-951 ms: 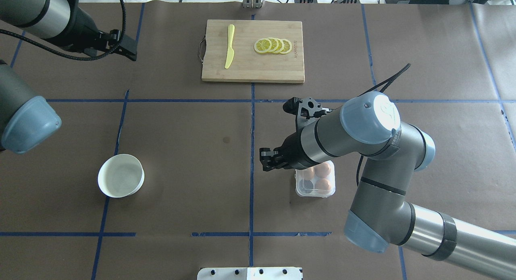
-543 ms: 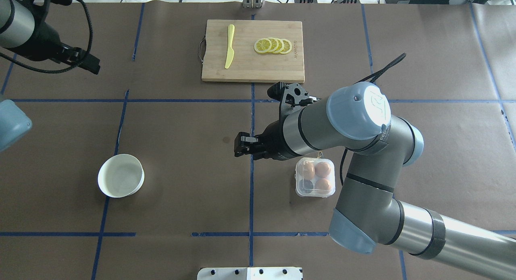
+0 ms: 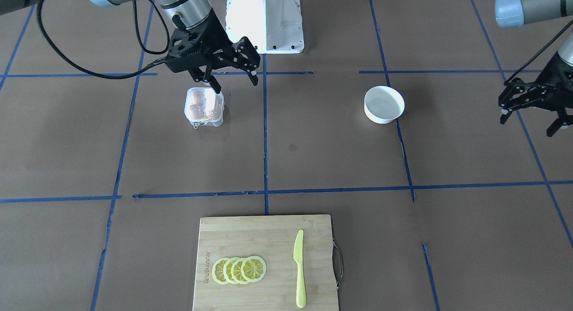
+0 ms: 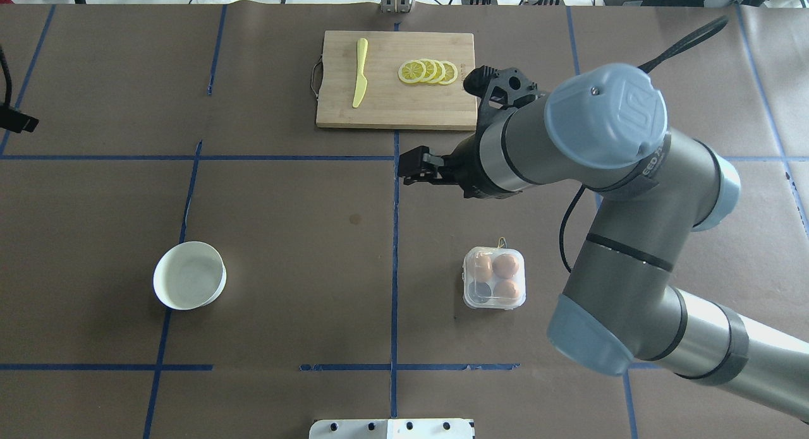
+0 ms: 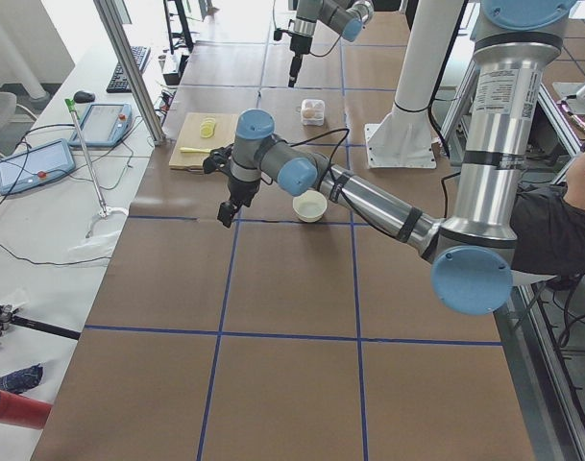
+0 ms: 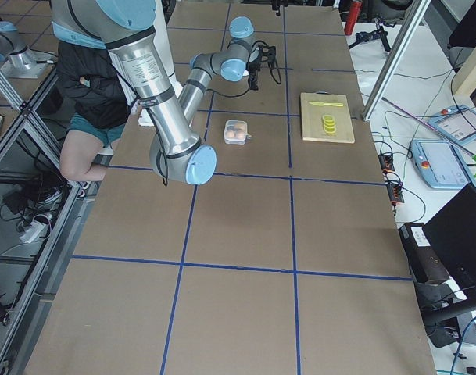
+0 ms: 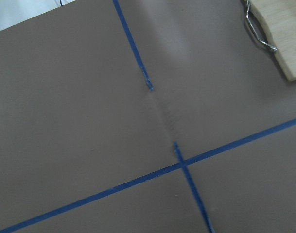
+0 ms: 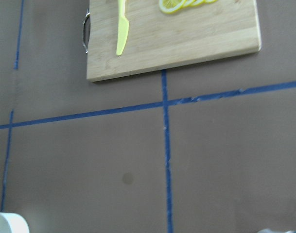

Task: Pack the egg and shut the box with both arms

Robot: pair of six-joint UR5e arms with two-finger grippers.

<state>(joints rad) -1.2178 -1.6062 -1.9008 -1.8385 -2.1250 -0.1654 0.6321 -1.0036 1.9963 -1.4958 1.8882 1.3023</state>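
The clear box (image 4: pixel 494 278) sits right of the table's middle with its lid down over the cells. Three orange-brown eggs lie inside it; one egg (image 4: pixel 505 265) is at the far right cell, and one near cell looks dark. A yellow string (image 3: pixel 200 122) hangs at the box's far side. My right gripper (image 3: pixel 233 82) is open and empty, raised away from the box; in the overhead view the right gripper (image 4: pixel 411 167) is toward the cutting board. My left gripper (image 3: pixel 528 125) is open and empty, far out at the table's left side.
A white bowl (image 4: pixel 189 275) stands at the near left. A wooden cutting board (image 4: pixel 397 79) at the far middle carries a yellow knife (image 4: pixel 359 72) and lemon slices (image 4: pixel 428 71). The white base block (image 3: pixel 265 20) is at the robot's edge.
My right gripper has moved away from the box, toward the cutting board. My left arm has drawn back to the left, almost out of the overhead view. The box has not moved.
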